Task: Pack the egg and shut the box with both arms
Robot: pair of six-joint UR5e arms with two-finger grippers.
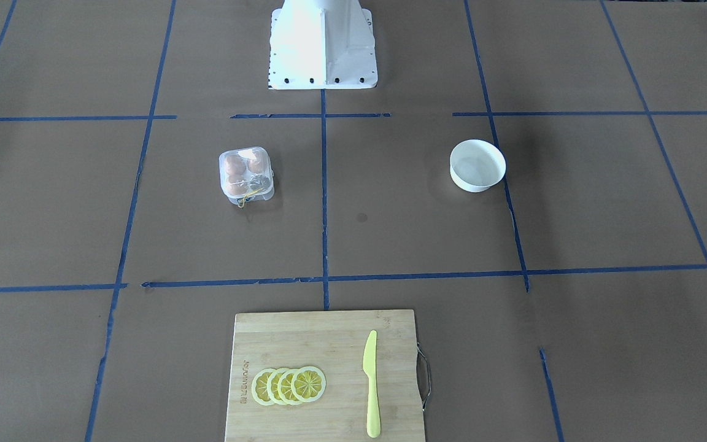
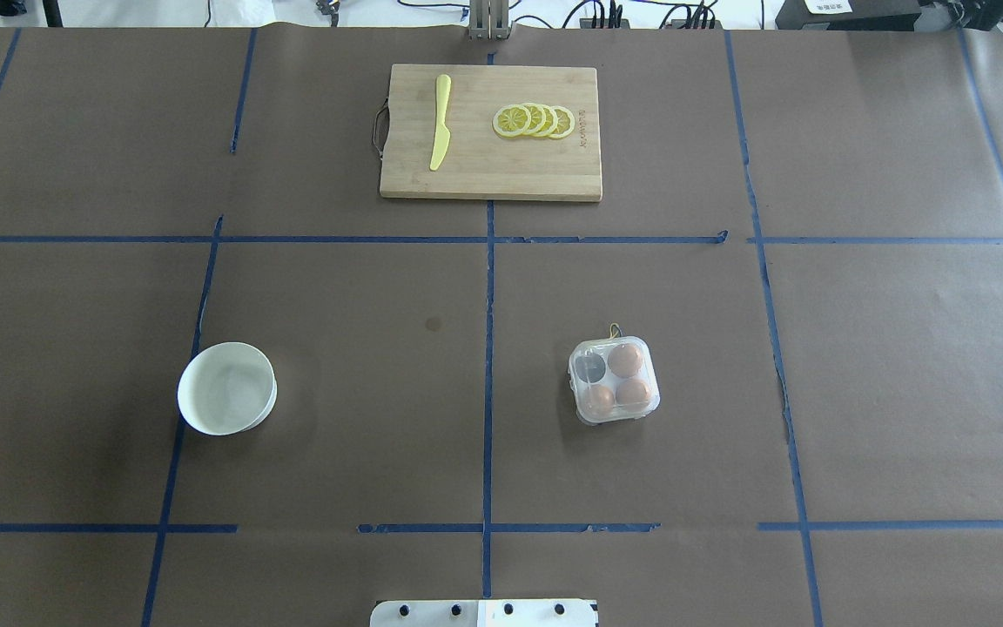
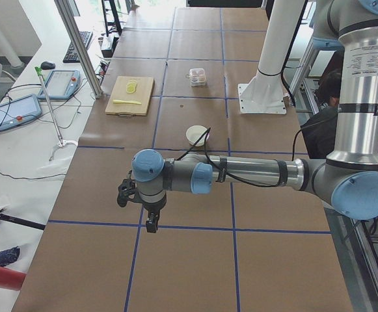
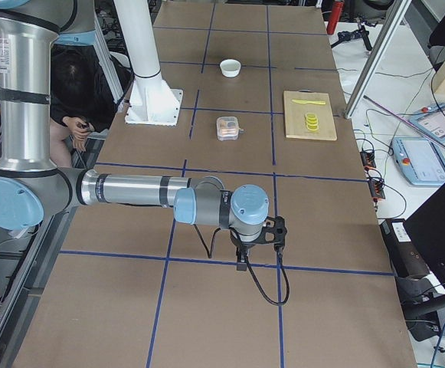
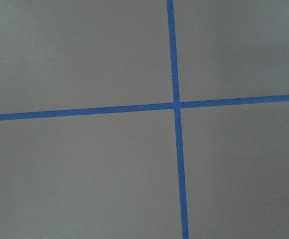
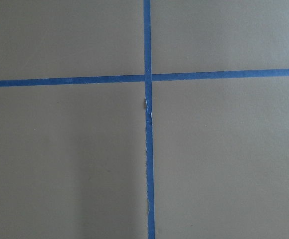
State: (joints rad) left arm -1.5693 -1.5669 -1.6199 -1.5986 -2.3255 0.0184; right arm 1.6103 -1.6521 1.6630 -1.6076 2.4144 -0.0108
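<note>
The box (image 2: 614, 380) is a small clear egg carton on the table's right half; its lid lies down over the cups. Three brown eggs (image 2: 624, 358) sit inside it, alike in look, and one cup is dark. The box also shows in the front view (image 1: 247, 174). Neither arm shows in the overhead or front views. The left gripper (image 3: 140, 207) hangs over the table far from the box, seen only in the left side view. The right gripper (image 4: 259, 244) shows only in the right side view. I cannot tell whether either is open or shut.
An empty white bowl (image 2: 226, 388) stands on the left half. A wooden cutting board (image 2: 554, 174) at the far edge holds a yellow knife (image 2: 440, 122) and lemon slices (image 2: 534, 120). Both wrist views show only brown paper and blue tape lines.
</note>
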